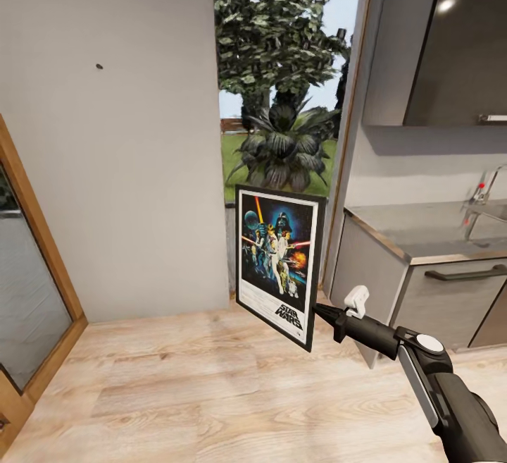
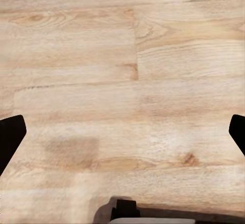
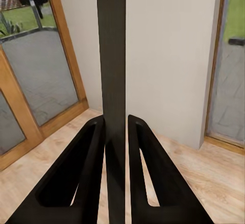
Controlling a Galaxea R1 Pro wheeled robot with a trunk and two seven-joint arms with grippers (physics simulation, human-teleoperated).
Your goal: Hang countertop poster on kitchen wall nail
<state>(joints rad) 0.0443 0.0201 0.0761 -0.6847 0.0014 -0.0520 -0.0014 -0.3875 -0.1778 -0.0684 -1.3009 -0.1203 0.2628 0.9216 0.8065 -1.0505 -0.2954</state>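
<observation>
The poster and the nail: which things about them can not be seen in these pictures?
- Poster: its back and any hanger are hidden, head view shows its front; right wrist view shows its dark edge between the right gripper fingers.
- Wall nail: a mere dot, too small to judge shape.
- Kitchen countertop: cut off by the frame edge.

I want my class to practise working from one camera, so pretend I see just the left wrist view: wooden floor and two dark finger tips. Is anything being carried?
Observer: Yes. The right gripper is shut on the poster, clamping its edge.
Operator: Is it upright?
Observer: Yes, held above the floor, picture side facing the head camera.
Operator: Any nail in sight?
Observer: One dark nail on the grey wall, up and left of the poster.
</observation>
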